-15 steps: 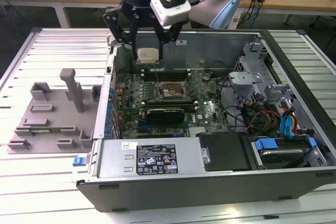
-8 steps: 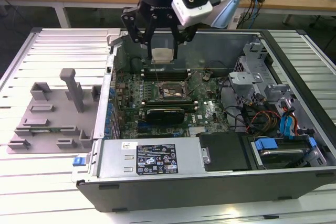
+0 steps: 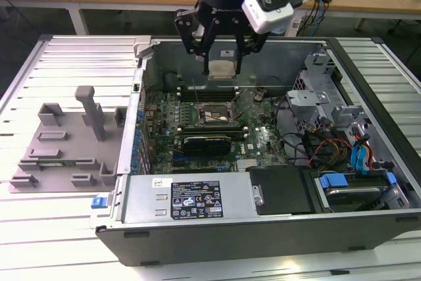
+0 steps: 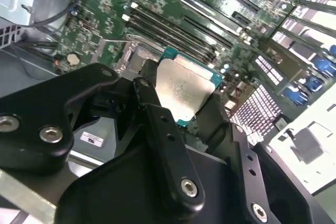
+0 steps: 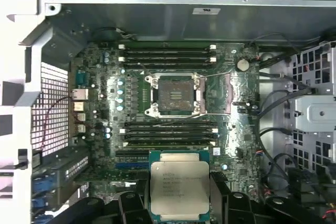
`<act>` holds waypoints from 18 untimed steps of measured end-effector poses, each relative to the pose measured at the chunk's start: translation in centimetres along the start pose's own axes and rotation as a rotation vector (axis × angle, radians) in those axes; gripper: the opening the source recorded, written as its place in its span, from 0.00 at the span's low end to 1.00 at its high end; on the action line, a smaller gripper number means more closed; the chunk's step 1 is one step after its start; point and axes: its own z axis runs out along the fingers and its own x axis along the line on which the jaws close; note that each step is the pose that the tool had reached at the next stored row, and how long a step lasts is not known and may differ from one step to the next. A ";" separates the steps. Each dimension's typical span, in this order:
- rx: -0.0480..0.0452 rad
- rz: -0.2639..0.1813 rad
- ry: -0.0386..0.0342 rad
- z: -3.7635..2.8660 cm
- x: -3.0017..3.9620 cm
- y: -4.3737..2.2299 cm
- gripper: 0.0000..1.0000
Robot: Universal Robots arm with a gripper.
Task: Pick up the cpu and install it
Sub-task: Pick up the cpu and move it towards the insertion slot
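Observation:
My gripper (image 3: 222, 70) is shut on the cpu (image 3: 222, 69), a flat square chip with a silvery top plate and a teal-green rim, and holds it in the air above the open computer case. Both wrist views show the cpu (image 5: 179, 187) (image 4: 185, 88) flat between the black fingers (image 4: 157, 124). The motherboard socket (image 5: 174, 95) lies open with its metal frame around it, between two banks of memory slots. In the exterior view the socket (image 3: 212, 116) sits below and nearer the camera than the held chip.
The case wall (image 3: 197, 199) with its power supply runs along the front. Drive cages and cables (image 3: 329, 149) fill the exterior view's right. A grey fixture tray (image 3: 66, 143) lies on the table at the exterior view's left. Expansion slots (image 3: 207, 141) sit just in front of the socket.

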 end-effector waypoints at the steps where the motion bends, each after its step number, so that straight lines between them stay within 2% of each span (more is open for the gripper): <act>1: 0.0000 0.000 0.0000 0.01 -0.19 0.00 0.54; 4: -0.0001 0.000 -0.0001 0.03 -0.66 0.00 0.54; 12: 0.0000 0.000 0.0000 0.16 -0.71 0.01 0.54; 18: 0.0000 0.000 0.0000 0.70 -0.78 -0.01 0.54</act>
